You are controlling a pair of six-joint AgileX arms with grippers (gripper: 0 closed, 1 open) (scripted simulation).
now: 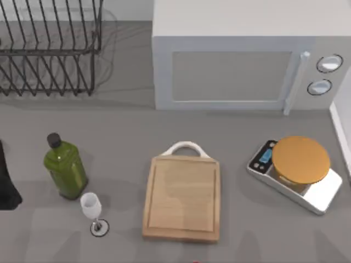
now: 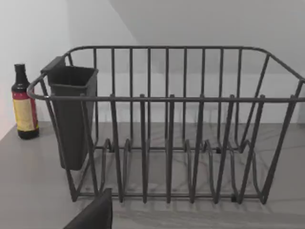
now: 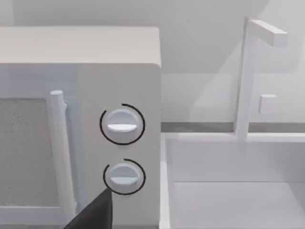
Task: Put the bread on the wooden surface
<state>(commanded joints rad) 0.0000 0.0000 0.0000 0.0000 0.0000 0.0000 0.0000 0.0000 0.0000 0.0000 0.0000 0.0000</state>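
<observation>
Rectangular light-wood cutting board [image 1: 182, 198], grooved rim, white arched handle, lies flat mid-worktop [image 1: 126, 137], bare matte grey around it. Green glass bottle [image 1: 66, 169] and clear wine glass [image 1: 93, 211] sit left; silver scale [image 1: 296, 172] with tan disc sits right. End effector states: cannot tell.

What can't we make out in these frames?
Left gripper: cut off by left wrist view's bottom edge.
Right gripper: cut off by right wrist view's bottom edge.
Scale display: too small to read, top view.
Red speck: cut by top view's bottom edge, unidentifiable.
</observation>
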